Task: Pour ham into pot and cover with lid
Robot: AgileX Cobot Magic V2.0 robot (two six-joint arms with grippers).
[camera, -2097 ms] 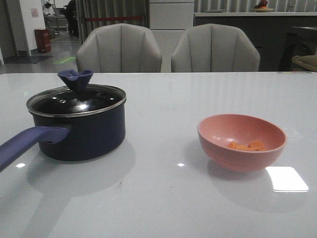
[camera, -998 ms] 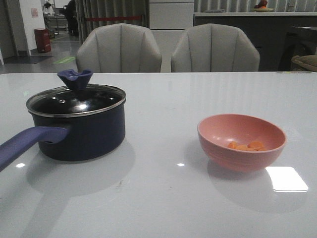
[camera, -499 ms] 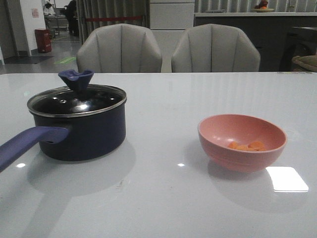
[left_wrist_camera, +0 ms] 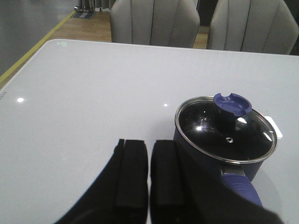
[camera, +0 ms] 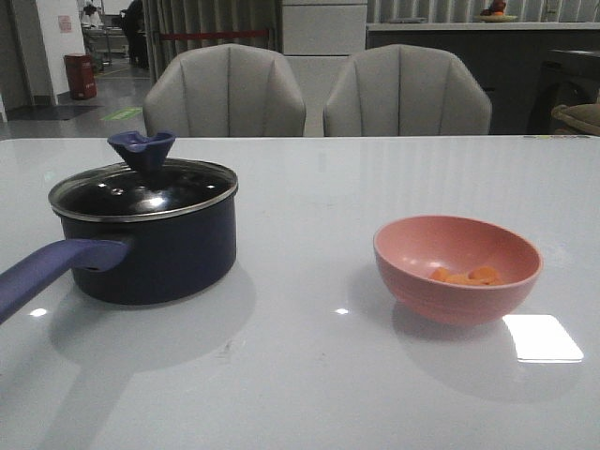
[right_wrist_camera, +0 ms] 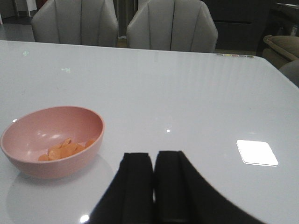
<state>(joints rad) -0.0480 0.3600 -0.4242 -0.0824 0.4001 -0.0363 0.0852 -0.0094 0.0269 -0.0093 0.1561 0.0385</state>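
The dark navy pot [camera: 155,253] stands at the table's left with its purple-blue handle [camera: 52,267] toward the front. The glass lid [camera: 143,189] with its blue knob [camera: 142,150] sits on it. It also shows in the left wrist view [left_wrist_camera: 224,135]. The pink bowl [camera: 457,268] at the right holds the orange ham pieces [camera: 466,276], also seen in the right wrist view [right_wrist_camera: 65,150]. My left gripper [left_wrist_camera: 148,144] is shut and empty, near the pot's side. My right gripper [right_wrist_camera: 154,157] is shut and empty, beside the bowl [right_wrist_camera: 51,140]. Neither gripper shows in the front view.
Two grey chairs [camera: 225,94] [camera: 406,94] stand behind the table's far edge. A bright light patch [camera: 542,337] reflects on the glossy white table [camera: 319,375] right of the bowl.
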